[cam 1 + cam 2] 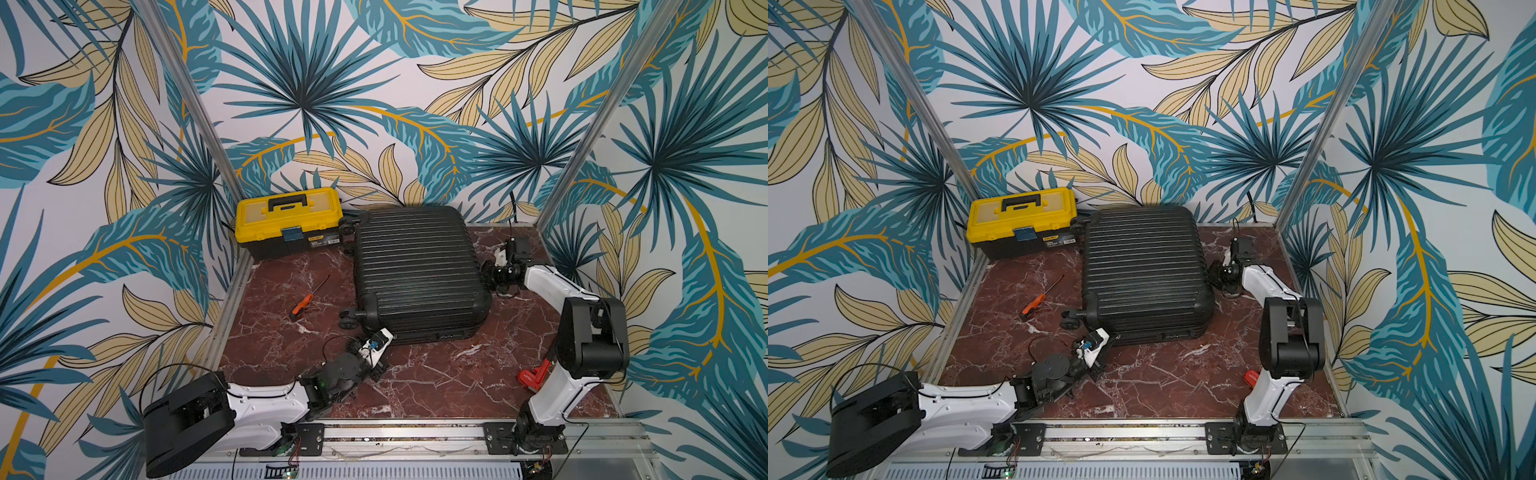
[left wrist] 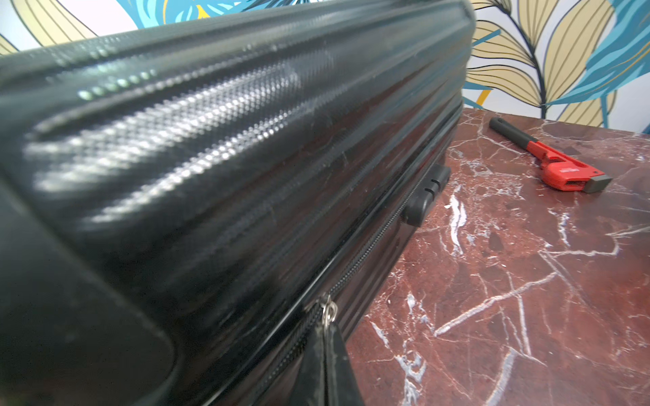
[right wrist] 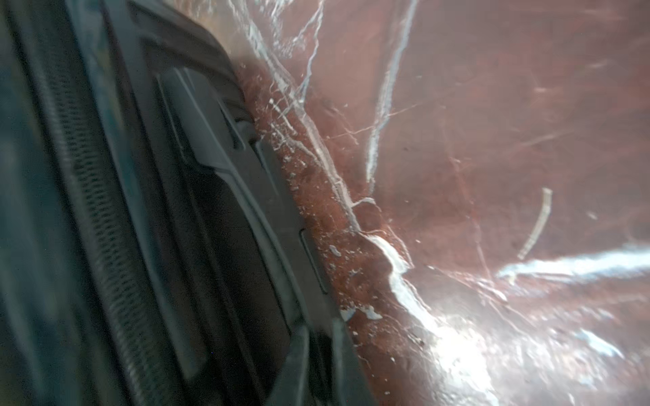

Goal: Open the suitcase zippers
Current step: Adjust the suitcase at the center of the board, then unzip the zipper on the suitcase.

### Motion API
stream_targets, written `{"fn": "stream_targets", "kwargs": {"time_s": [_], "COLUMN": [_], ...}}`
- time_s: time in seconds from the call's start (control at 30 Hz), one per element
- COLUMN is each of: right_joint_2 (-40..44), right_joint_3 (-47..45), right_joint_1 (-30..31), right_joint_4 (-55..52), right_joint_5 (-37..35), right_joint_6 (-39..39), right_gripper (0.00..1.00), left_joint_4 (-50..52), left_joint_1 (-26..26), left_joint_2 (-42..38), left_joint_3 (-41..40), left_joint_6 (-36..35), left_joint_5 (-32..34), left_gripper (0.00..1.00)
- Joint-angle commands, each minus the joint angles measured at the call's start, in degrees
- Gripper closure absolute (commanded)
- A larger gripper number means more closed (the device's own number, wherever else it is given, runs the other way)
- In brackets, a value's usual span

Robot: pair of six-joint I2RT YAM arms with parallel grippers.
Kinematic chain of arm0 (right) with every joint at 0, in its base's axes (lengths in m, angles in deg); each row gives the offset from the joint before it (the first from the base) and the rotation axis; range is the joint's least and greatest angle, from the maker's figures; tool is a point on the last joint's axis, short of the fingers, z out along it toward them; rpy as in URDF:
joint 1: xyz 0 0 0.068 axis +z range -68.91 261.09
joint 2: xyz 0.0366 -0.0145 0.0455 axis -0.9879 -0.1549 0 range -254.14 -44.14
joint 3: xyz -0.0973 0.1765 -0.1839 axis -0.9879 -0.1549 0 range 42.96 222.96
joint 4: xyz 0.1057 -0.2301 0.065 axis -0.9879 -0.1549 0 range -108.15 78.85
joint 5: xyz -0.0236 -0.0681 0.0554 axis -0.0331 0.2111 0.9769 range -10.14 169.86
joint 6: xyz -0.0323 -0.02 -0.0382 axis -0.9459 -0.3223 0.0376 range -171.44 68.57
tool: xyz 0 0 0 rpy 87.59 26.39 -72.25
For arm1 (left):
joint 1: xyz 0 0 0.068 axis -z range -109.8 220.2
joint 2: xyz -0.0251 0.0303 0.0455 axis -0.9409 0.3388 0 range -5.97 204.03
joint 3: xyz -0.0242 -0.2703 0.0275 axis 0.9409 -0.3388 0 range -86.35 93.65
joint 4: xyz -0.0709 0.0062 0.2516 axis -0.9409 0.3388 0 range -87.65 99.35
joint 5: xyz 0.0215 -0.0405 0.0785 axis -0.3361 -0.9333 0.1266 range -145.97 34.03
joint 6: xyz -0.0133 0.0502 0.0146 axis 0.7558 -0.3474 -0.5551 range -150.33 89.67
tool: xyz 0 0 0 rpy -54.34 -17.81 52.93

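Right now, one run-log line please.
left gripper: shut on zipper pull | right gripper: slightly open | black ribbed hard-shell suitcase: closed

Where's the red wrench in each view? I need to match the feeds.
Top views: the wrench shows near the front right of the table, partly hidden behind the right arm's white link.
Left wrist: in full, lying on the marble away from the suitcase.
Right wrist: not in it.
Shared landmark: the suitcase.
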State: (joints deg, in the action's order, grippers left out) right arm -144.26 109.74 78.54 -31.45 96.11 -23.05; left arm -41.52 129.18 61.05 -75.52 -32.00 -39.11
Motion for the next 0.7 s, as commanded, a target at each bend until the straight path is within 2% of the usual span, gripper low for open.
{"fn": "stream_targets", "kwargs": {"time_s": [0.0,0.17,0.3,0.47,0.57,0.67], "right_joint_2": [2.59,12.37,23.57,36.55,39.81,41.59], "right_joint_3": [-8.61,-19.58,-30.16,-40.34,-41.46,-41.90], "right_joint_1": [1.23,1.32,1.49,2.35,2.70,3.79], "right_joint_4": [-6.22,-0.45,5.77,13.76,13.52,13.44], "right_joint_5": [-7.33,-4.89,-1.93,-1.51,-2.51,-4.70], "right_joint_6": [4.34,10.06,19.26,32.06,35.65,38.72], "right_gripper": [0.99,1.00,1.00,1.00,1.00,1.00], "left_joint_4": [-0.51,-0.60,-0.60,-0.71,-0.71,-0.62], "left_joint_1": [-3.09,-7.09,-9.53,-9.51,-8.14,-4.94], "left_joint_2": [1.77,6.66,10.98,11.96,10.34,8.23], "left_joint_3": [3.76,8.40,12.59,13.40,11.98,10.24], "left_joint_6": [1.13,1.63,1.93,3.29,3.59,2.91], "left_joint_5": [1.52,-0.34,-3.52,-9.98,-12.90,-13.02], "left_gripper": [1.00,1.00,1.00,1.00,1.00,1.00]}}
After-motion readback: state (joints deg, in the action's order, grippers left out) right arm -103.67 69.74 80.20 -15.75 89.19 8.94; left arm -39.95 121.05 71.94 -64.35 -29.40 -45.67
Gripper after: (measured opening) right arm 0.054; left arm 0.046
